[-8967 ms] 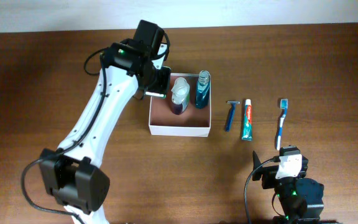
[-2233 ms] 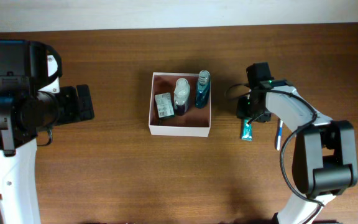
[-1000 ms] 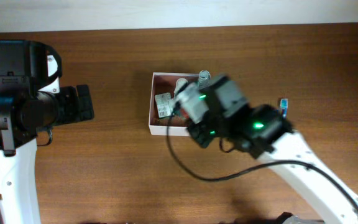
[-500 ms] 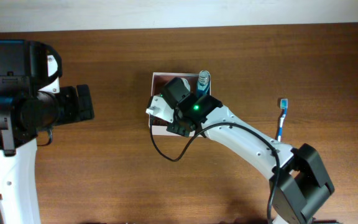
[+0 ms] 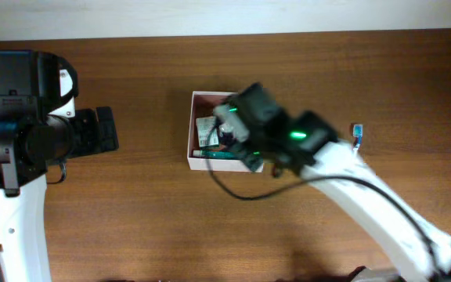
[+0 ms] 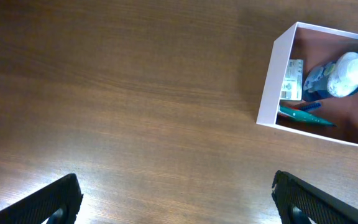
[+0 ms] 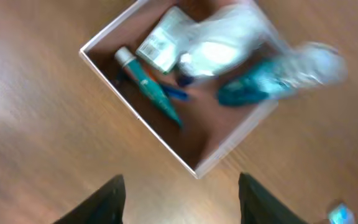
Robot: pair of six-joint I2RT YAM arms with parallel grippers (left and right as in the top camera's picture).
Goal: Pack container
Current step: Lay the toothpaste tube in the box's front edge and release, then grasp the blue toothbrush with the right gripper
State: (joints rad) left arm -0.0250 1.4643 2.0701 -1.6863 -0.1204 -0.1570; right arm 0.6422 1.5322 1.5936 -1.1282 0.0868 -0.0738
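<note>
While right arm (image 5: 366, 188) overhangs container (image 5: 191, 129), toothbrush (image 5: 357, 131) lies apart.

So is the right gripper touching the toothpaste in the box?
Apart. The right wrist view shows the open right gripper clear of the toothpaste, which lies in the box.

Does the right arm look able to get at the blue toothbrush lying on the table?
Probably yes. The toothbrush lies alone on the table, right of the container, and the right gripper is open and empty. Only its own arm overlaps the handle from above.
</note>
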